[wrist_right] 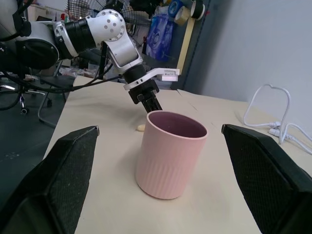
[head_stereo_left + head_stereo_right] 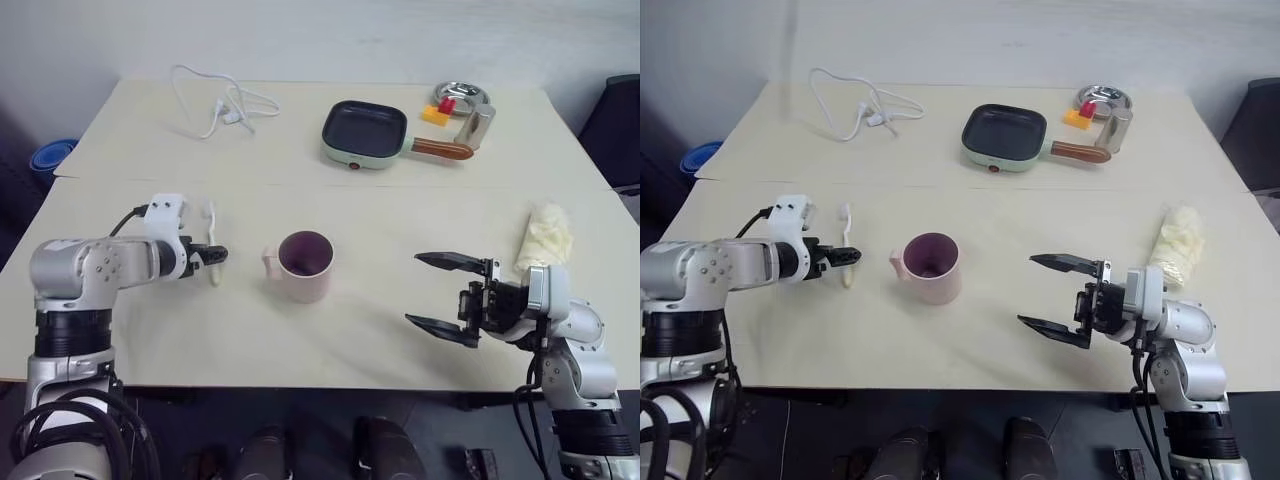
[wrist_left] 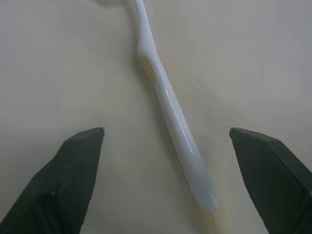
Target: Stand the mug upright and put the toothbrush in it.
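The pale pink ribbed mug (image 2: 305, 265) stands upright in the middle of the near table, its dark inside facing up. To its left the white toothbrush (image 2: 210, 215) lies flat on the table. My left gripper (image 2: 215, 255) reaches down over the toothbrush's middle. In the left wrist view the toothbrush (image 3: 170, 112) runs between the two black fingers of my open left gripper (image 3: 165, 131), touching neither. My right gripper (image 2: 413, 289) hovers open to the right of the mug, pointing toward it with nothing held. In the right wrist view the mug (image 1: 170, 153) stands ahead between its fingers.
A coiled white cable (image 2: 215, 105) lies at the far left. A green pan (image 2: 365, 133) with a brown handle, a metal cup (image 2: 480, 125) and a metal bowl (image 2: 462, 95) with small blocks stand far right. A crumpled white cloth (image 2: 545, 238) lies by my right arm.
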